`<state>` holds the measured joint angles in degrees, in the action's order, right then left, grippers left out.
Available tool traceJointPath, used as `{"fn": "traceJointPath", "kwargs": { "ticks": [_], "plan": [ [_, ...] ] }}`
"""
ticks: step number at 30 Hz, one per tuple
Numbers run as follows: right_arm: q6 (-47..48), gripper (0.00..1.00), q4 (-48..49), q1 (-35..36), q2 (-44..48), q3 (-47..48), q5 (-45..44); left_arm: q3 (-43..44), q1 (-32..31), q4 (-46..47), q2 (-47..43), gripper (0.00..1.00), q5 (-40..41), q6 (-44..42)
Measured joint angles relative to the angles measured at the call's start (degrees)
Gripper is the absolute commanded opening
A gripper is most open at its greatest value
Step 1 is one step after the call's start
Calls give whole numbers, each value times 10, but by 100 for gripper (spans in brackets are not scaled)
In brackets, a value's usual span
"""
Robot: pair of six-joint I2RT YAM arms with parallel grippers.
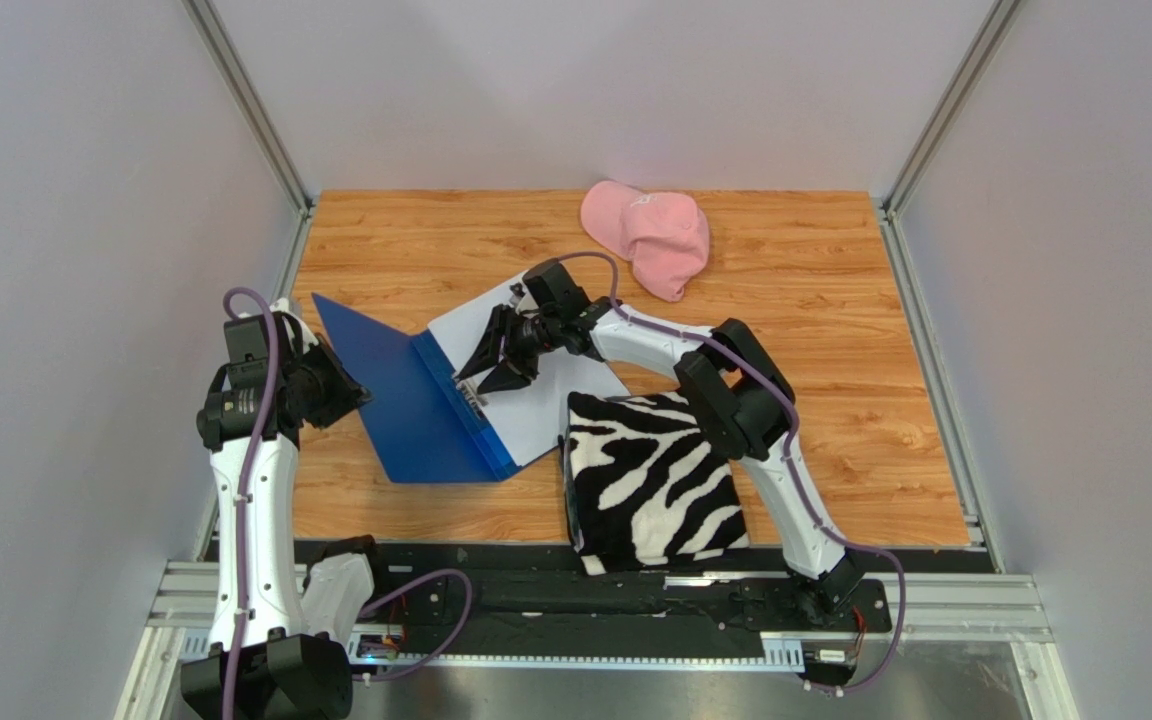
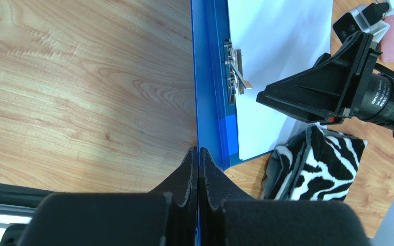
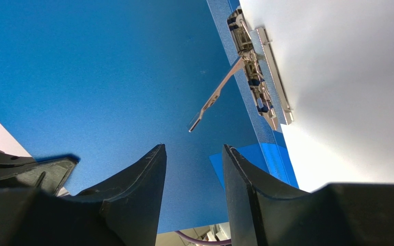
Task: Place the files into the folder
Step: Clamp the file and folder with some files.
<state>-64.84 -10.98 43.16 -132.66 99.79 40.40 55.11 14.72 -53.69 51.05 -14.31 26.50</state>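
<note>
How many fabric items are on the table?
2. A pink cap lies near the far edge; a zebra-striped cloth lies near the front edge, just right of the open blue folder. More could be hidden under the folder.

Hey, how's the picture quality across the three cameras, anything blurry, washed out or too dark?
Top external: even light, no glare, everything sharp. Left wrist: the left gripper looms dark and soft up close, while the folder stays crisp. Right wrist: the metal clip is sharp, but the files wash out to blank white-grey with no print readable.
</note>
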Motion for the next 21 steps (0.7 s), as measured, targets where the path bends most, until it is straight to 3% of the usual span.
{"fn": "traceJointPath", "kwargs": {
  "ticks": [21],
  "plan": [
    [-28, 44, 5, 9, -24, 47, 1, 0, 0, 0, 0, 0, 0, -1]
  ]
}}
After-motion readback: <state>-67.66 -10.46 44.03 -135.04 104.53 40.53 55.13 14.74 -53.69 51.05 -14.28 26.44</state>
